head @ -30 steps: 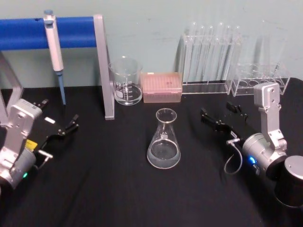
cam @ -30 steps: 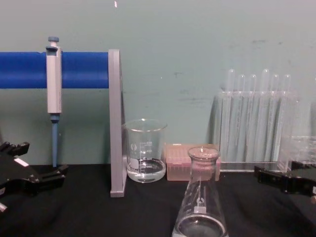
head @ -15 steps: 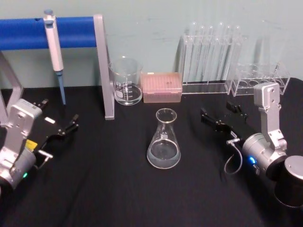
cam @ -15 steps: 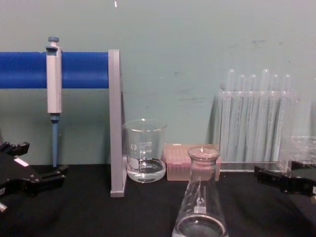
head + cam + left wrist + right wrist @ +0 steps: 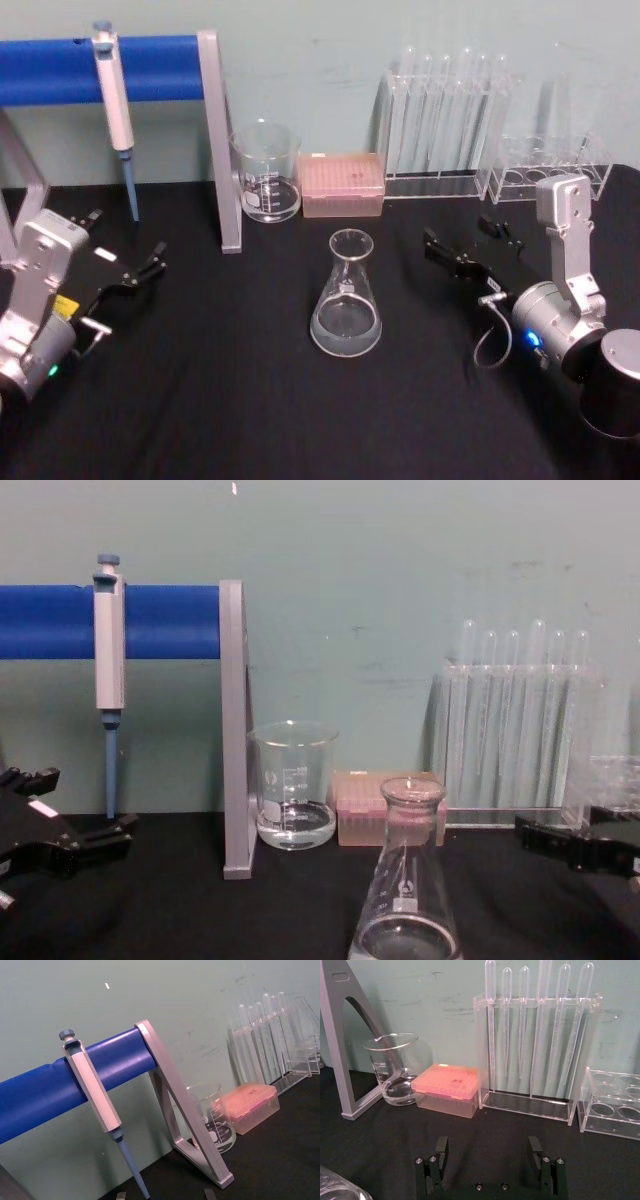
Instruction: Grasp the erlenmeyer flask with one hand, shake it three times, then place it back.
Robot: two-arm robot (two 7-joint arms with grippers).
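The erlenmeyer flask stands upright mid-table on the black cloth with a little clear liquid in its base; it also appears low in the chest view, and its edge shows in the right wrist view. My right gripper hovers to the flask's right, open and holding nothing, its two fingers spread wide in the right wrist view and pointing toward the back racks. My left gripper hovers at the far left, open and holding nothing, well away from the flask.
Along the back stand a glass beaker, a pink tip box, a clear rack of tall test tubes and a low clear rack. A blue bar on a grey stand carries a hanging pipette.
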